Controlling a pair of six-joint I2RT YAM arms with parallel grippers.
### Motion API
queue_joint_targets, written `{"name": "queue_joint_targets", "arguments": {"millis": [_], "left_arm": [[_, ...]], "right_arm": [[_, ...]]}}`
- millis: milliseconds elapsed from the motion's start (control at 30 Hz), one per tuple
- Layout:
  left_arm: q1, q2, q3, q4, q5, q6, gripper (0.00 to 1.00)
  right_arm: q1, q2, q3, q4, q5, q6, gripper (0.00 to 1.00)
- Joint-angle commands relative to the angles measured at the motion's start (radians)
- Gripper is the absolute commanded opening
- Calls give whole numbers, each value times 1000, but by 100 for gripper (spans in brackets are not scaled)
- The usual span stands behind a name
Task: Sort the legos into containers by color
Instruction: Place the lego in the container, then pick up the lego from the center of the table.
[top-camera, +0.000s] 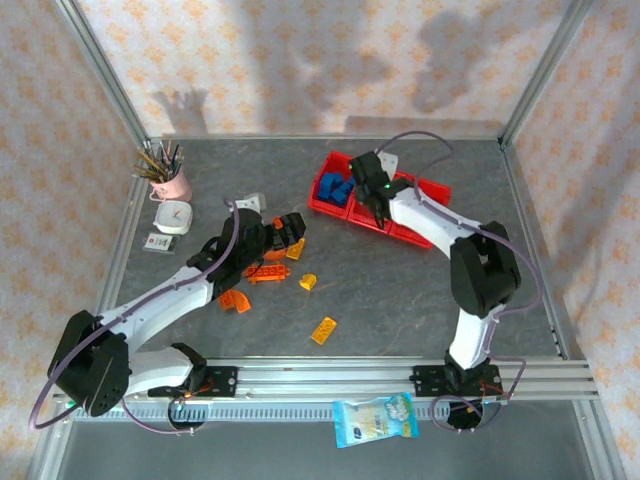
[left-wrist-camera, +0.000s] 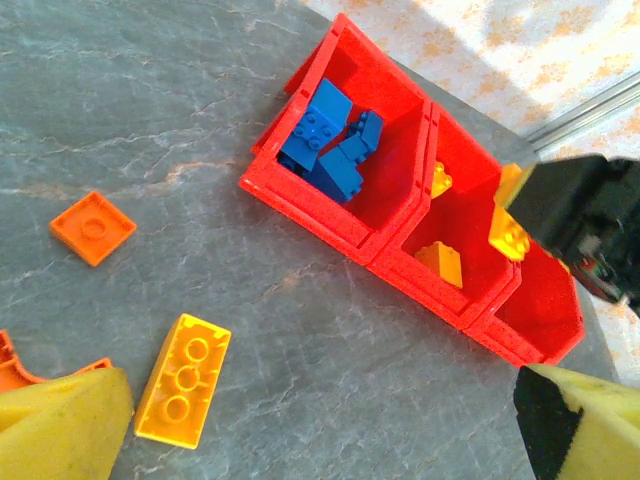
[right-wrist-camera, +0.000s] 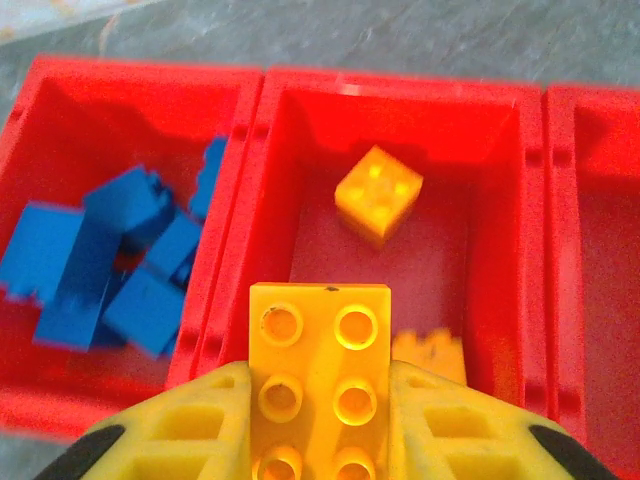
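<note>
My right hand (right-wrist-camera: 320, 410), closed on a yellow brick (right-wrist-camera: 318, 335), hangs just above the middle bin (right-wrist-camera: 455, 250) so the piece can join the yellow legos (right-wrist-camera: 378, 205) below it, blue legos (right-wrist-camera: 110, 270) lying to its left; my left hand (left-wrist-camera: 320, 440) gapes empty.

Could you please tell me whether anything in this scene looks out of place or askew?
The red tray sits skewed to the table edges, and a blue-and-white packet lies on the near rail, unrelated to sorting. Bins look correct: blue bricks together, yellow bricks together.
</note>
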Motion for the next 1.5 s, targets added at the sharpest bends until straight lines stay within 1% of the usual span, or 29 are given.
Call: {"name": "queue_joint_targets", "arguments": {"millis": [0,133,167,267,367,533,633,867,1067,1300,1467], "left_arm": [[14,34,53,52,25,26,99],[23,63,78,65,35,28,99],[26,65,79,69,36,28,99],[34,72,81,77,40,24,99],[38,75,85,77,47,22,99],[42,60,83,71,46,22,99],[43,40,76,58,41,22,99],[48,-39,33,12,18,23,99],[51,-145,-41,-45,-20,16,99],[54,-296,-142,-123,-84,-17,99],[58,-398,-179,-207,-135,-38,99]], "right_arm": [[-39,87,75,3,3,-60,30],[-68,164,147,3,13,-81,30],[-74,173,155,1,16,-82,31],[-85,191,176,-3,9,-86,41],[-85,174,172,2,8,-89,51],[-77,95,121,19,-32,-90,58],[-51,38,75,21,-47,-90,61],[54,-93,-60,10,-67,-72,67],[171,-165,-162,-10,-87,-43,72],[353,-174,-213,-33,-137,-9,78],[467,-154,-227,-36,-162,50,83]]}}
